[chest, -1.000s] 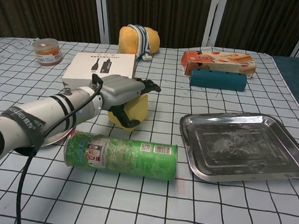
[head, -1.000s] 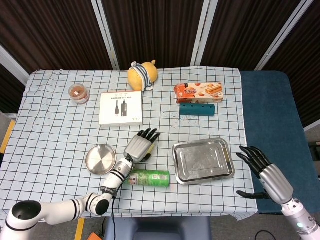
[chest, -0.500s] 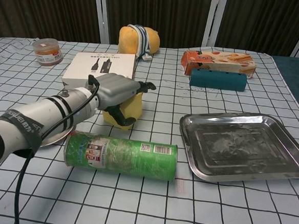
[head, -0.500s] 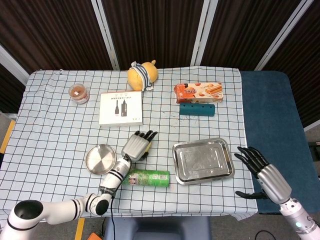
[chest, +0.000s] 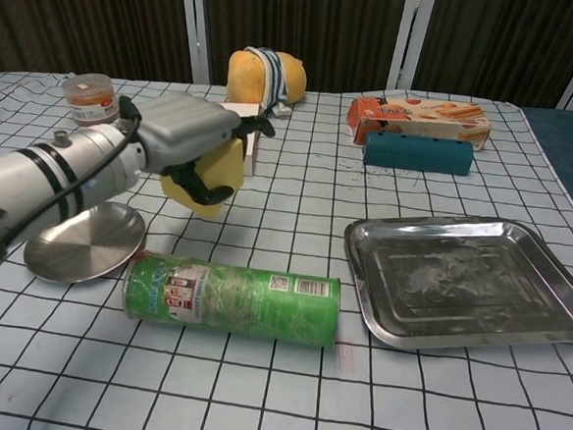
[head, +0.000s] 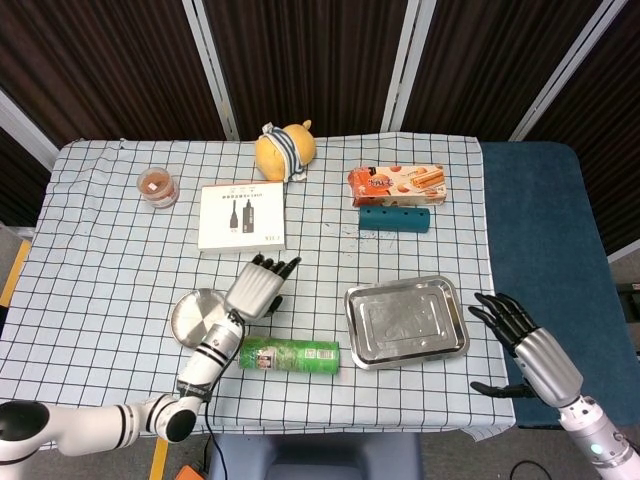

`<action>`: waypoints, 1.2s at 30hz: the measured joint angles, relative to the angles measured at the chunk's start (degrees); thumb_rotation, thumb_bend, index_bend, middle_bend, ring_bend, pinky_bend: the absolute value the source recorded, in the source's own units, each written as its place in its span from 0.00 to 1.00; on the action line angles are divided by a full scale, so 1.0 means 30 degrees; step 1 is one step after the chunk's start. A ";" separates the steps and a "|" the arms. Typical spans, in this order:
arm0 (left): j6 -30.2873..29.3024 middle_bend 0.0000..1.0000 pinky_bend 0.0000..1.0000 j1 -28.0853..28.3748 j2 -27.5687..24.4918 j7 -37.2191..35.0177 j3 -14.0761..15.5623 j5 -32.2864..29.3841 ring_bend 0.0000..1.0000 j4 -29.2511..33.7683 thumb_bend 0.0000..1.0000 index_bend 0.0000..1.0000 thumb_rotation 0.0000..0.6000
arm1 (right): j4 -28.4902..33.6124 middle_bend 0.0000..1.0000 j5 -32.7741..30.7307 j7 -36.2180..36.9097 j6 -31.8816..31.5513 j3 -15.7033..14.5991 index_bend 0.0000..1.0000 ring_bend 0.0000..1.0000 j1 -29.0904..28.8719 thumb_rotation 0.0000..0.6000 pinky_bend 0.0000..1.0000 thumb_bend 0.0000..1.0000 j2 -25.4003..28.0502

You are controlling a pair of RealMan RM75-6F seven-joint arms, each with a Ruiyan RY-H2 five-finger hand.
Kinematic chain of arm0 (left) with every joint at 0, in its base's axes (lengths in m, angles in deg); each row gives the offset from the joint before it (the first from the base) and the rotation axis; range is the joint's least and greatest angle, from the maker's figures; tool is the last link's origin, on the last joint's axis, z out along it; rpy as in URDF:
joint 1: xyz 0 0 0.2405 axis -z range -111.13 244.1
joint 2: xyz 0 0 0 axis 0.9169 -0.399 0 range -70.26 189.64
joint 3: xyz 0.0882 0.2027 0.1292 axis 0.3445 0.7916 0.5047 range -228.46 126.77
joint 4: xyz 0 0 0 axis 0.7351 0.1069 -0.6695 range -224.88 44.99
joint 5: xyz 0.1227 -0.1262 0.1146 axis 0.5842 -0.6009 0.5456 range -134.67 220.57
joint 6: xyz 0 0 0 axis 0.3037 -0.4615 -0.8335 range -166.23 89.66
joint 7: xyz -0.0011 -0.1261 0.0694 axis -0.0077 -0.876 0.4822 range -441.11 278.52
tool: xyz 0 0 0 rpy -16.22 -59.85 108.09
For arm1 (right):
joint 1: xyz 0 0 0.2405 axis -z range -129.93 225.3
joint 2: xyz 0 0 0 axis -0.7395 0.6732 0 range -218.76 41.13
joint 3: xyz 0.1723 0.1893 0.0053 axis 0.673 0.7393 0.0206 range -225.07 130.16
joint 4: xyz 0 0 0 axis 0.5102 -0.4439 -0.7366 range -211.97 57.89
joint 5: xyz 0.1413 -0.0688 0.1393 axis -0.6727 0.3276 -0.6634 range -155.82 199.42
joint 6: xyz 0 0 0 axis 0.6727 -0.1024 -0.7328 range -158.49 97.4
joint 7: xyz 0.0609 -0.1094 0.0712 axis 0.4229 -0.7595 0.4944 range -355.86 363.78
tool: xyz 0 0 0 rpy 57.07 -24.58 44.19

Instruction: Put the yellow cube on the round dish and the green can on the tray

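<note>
yellow cube [chest: 213,175] | gripped by left hand [chest: 189,137] fingers, lifted off table | right hand [head: 518,337] fingers spread, empty

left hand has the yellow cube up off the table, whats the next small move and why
Probably carry it leftward over the round dish and lower. The left hand grips the yellow cube in the air, right of the dish, which lies bare on the cloth.

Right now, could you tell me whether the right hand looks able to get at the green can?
Probably not easily: the right hand hangs open off the table's right edge, and the steel tray lies between it and the green can.
</note>
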 measured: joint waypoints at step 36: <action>-0.1697 0.00 0.25 -0.4600 -0.5323 -0.0501 0.2962 -0.0988 0.02 0.4013 0.42 0.00 1.00 | 0.0341 0.00 -0.0233 -0.0654 0.0523 0.0032 0.00 0.00 -0.0106 1.00 0.00 0.04 -0.0171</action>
